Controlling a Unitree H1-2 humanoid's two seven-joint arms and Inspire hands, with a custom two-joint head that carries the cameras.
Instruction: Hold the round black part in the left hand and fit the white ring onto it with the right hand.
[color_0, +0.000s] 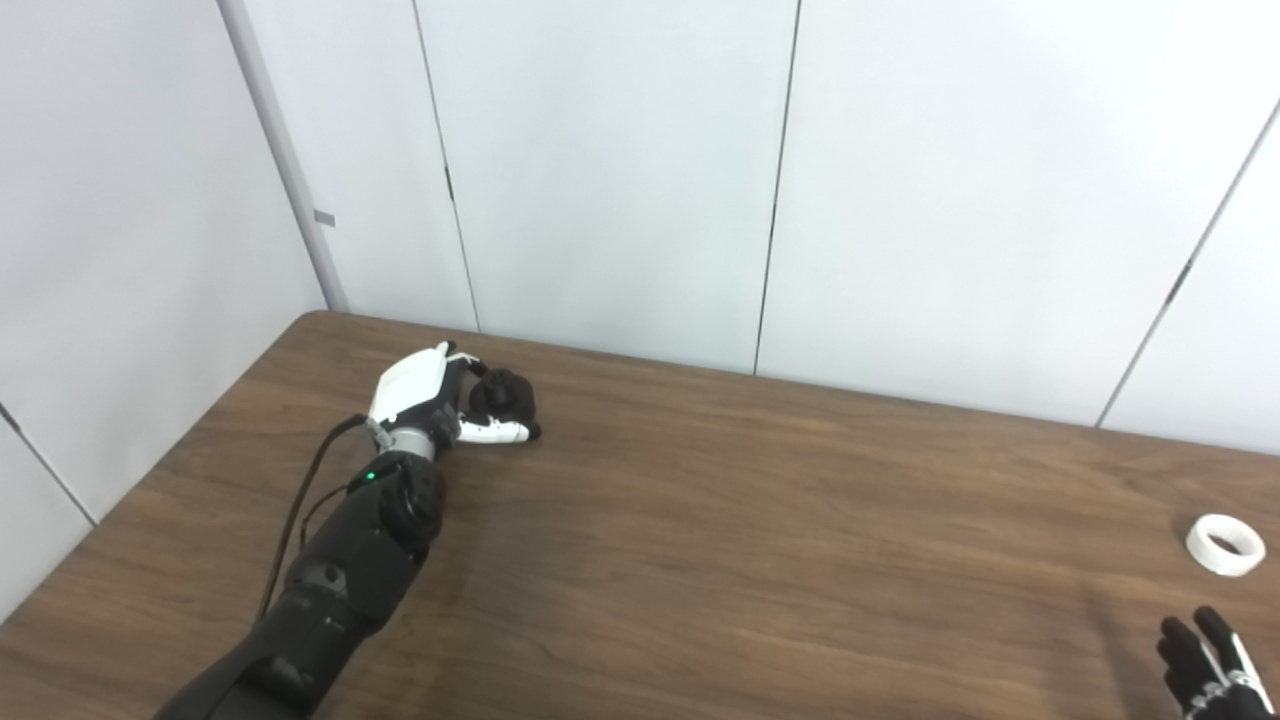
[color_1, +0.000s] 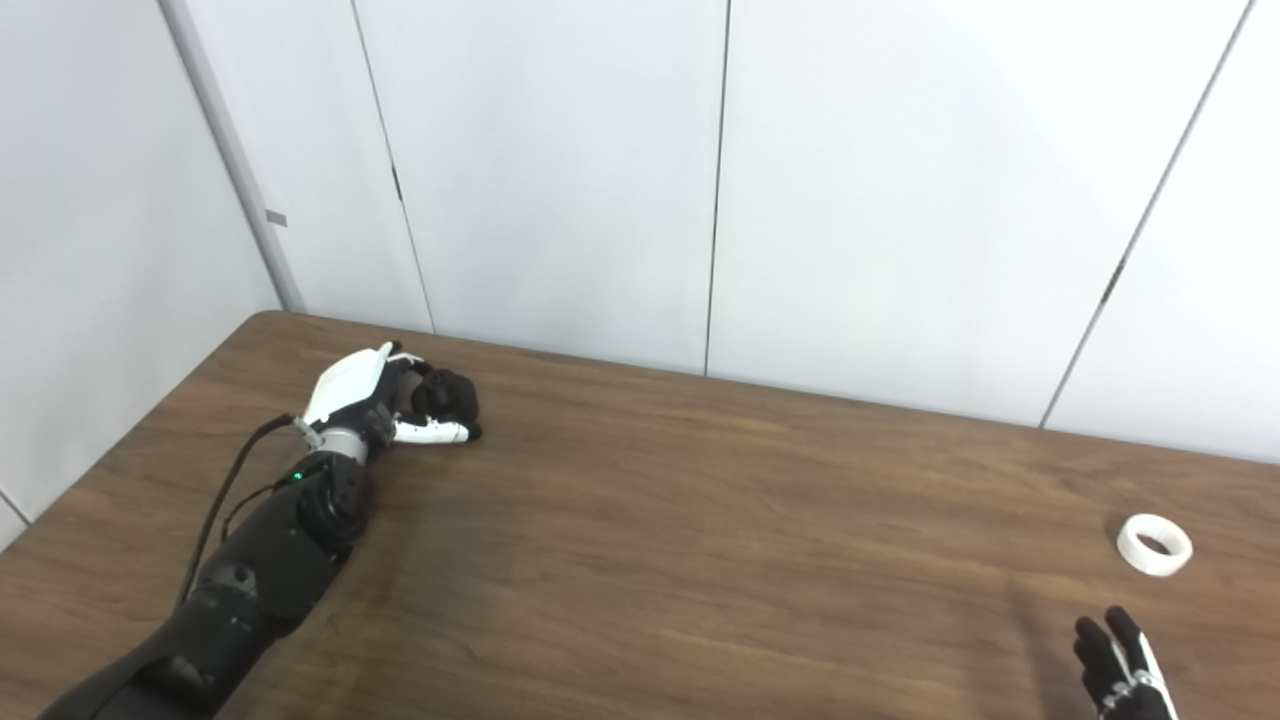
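Observation:
The round black part (color_0: 503, 394) rests on the wooden table (color_0: 760, 520) at the far left, near the back edge. My left hand (color_0: 430, 398) lies low on the table with its fingers open around the part and its white thumb (color_0: 495, 433) in front of it. The white ring (color_0: 1225, 544) lies flat on the table at the far right. My right hand (color_0: 1210, 665) shows only its black fingertips at the bottom right corner, a little in front of the ring and not touching it; the fingers are spread with nothing between them.
White wall panels (color_0: 620, 170) stand right behind the table's back edge and along its left side. A black cable (color_0: 300, 500) runs along my left forearm. The table's rounded back-left corner (color_0: 310, 318) is close to the left hand.

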